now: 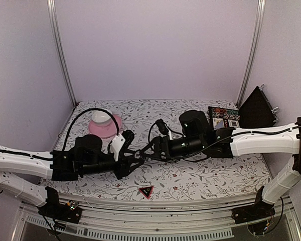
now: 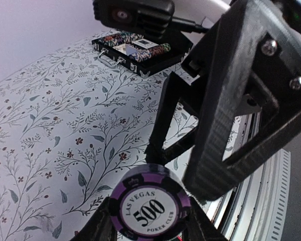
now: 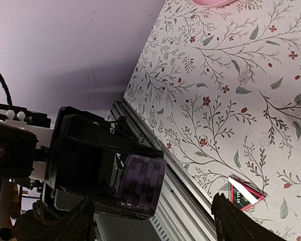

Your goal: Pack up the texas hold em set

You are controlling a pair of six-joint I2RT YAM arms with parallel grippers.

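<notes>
chip roll [image 2: 153, 203] in left gripper [image 2: 150, 223], unclear overhead

Counted: one open black case [image 1: 258, 108], one purple chip roll [image 2: 151, 207], one red-black triangle marker [image 1: 146, 191], one pink saucer [image 1: 104, 131], one white cup [image 1: 101, 118].

The top external camera sits high above and behind the arms, looking down over the whole floral-patterned worktop [image 1: 200, 175], with the left claw [image 1: 133, 161] and right claw [image 1: 149, 150] tip to tip mid-frame. The left wrist camera looks out past its own claw, very near the purple-and-black striped chip roll [image 2: 151, 206]. The flat black rectangular case [image 2: 140, 50] lies far beyond the right claw and also shows from above. The right wrist camera faces the opposite way, seeing that roll side-on. It shares the red-black triangle marker [image 3: 245, 195] with the top view.
</notes>
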